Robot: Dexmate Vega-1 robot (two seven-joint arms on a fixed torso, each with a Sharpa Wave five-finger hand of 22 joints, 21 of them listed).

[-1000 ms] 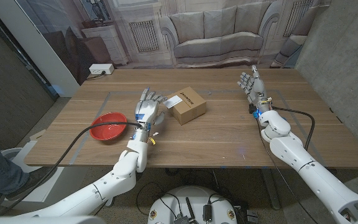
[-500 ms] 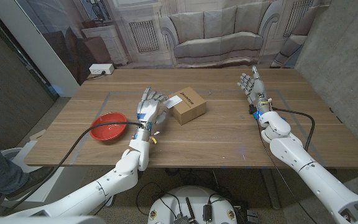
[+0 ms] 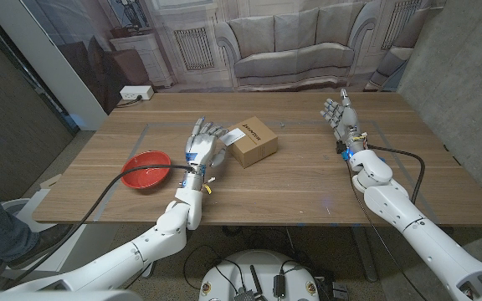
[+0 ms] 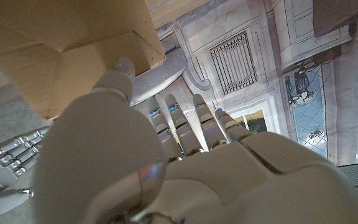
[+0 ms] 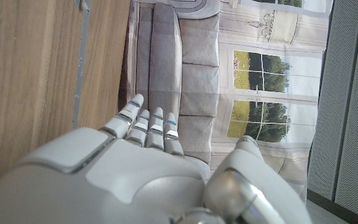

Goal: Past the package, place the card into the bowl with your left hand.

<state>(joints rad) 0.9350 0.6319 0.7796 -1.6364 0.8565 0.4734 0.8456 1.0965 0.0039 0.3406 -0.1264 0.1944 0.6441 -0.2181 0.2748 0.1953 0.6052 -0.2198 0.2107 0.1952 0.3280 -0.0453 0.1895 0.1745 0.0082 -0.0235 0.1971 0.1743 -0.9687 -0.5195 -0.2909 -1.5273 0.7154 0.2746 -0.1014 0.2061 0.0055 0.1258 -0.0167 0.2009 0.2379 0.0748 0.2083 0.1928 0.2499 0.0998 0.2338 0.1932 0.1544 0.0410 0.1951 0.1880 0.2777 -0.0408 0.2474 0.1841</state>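
I see a red round bowl (image 3: 146,170), a tan cardboard box (image 3: 253,143) w/ a white label, both on the brown wood-grain table (image 3: 308,180); my hands' shells are white/grey.

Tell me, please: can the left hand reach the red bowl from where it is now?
Probably yes. The left hand stands between the red bowl and the package, and the table between hand and bowl looks bare but for a black cable. Whether it holds the card, I cannot tell.

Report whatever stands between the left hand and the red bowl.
A black cable: otherwise only bare table lies between the left hand and the red bowl. The package sits on the hand's other side. The cable crosses over the bowl's middle.
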